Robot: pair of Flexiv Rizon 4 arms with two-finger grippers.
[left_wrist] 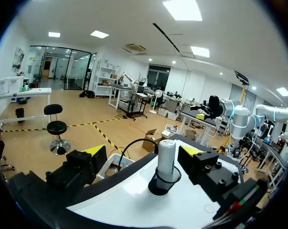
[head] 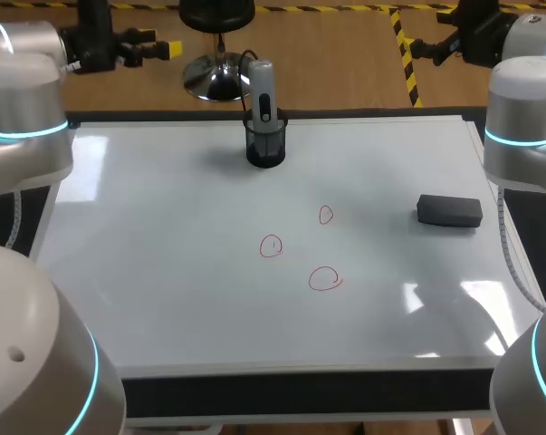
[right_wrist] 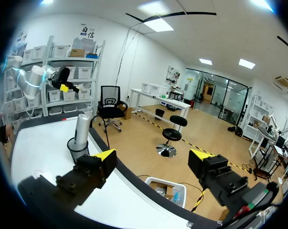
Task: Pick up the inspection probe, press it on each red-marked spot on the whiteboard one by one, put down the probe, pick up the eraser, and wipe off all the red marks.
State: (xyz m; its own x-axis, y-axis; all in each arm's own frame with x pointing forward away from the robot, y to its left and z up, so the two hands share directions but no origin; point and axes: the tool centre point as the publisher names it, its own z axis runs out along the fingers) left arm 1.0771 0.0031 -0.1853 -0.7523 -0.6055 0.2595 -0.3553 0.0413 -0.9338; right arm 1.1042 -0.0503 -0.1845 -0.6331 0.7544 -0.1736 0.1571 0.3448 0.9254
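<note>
The grey inspection probe (head: 262,91) stands upright in a black cup holder (head: 265,145) at the far middle of the whiteboard (head: 164,272). Three red circles (head: 325,215) (head: 271,246) (head: 325,278) are drawn right of centre. A dark eraser (head: 449,210) lies at the right. My left gripper (head: 159,43) hovers beyond the board's far left edge, open and empty; in its wrist view (left_wrist: 144,152) the probe (left_wrist: 165,160) stands ahead of the fingers. My right gripper (head: 416,49) hangs past the far right edge, open (right_wrist: 153,155), with the probe (right_wrist: 81,130) off beside one finger.
The whiteboard's dark frame (head: 300,390) runs along the near edge. Both arms' grey bodies (head: 19,109) (head: 526,118) stand over the board's left and right sides. A black cable (head: 245,63) leads from the probe off the far edge.
</note>
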